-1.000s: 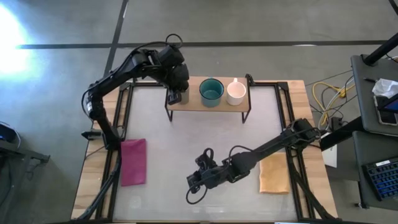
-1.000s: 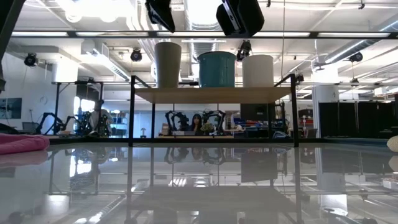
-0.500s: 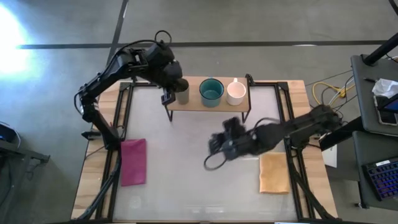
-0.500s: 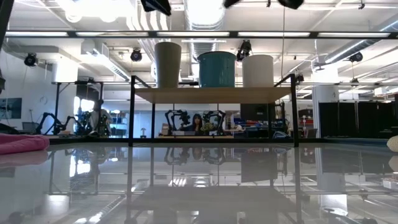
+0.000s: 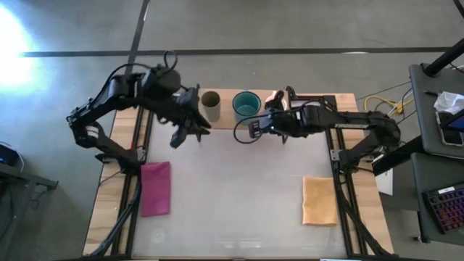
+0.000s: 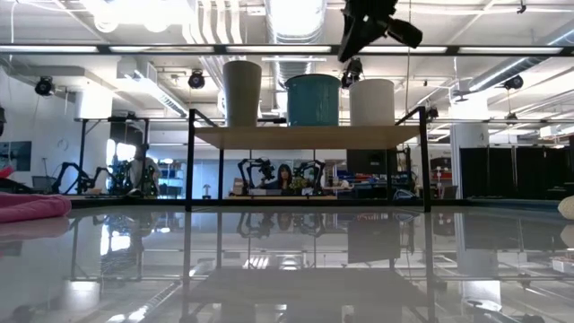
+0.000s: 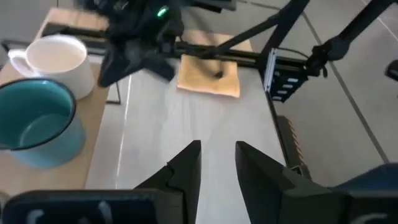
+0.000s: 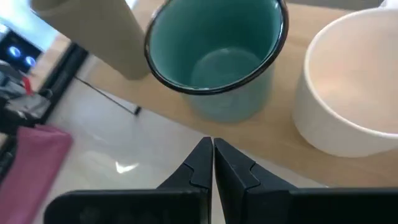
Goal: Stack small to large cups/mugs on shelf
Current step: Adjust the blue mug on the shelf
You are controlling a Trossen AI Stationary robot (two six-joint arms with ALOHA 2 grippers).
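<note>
A pink cloth [image 5: 155, 188] lies far left. The left gripper [image 5: 186, 135], fingers slightly apart, hangs just off the shelf [image 5: 225, 119] bearing olive tumbler [image 5: 210, 106], teal mug [image 5: 246, 106], white mug [image 6: 371, 101]. The right gripper [image 5: 250, 129], fingers together, fronts the teal mug. An orange cloth [image 5: 319, 201] lies right.

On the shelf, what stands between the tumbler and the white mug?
The teal mug stands between the tumbler and the white mug on the shelf. The low view shows all three in a row.
</note>
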